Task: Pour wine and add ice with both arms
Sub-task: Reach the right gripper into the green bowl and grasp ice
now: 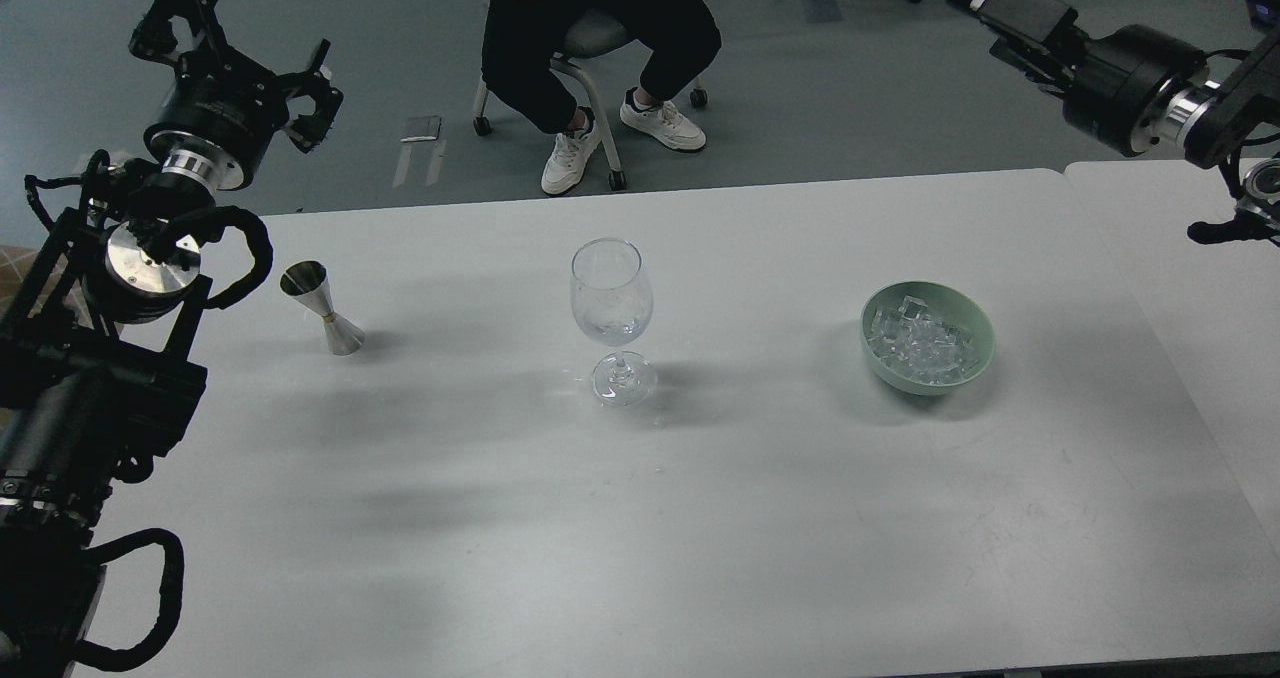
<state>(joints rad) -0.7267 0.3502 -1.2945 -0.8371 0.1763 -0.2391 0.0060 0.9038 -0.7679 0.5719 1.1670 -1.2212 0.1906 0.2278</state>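
Holding both arms high off the bench — left tool spread above the jigger, right tool unreadable — so glass and ice stay reachable.

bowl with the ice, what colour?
Pale green bowl, seen in the head view; the ice inside is clear and whitish.
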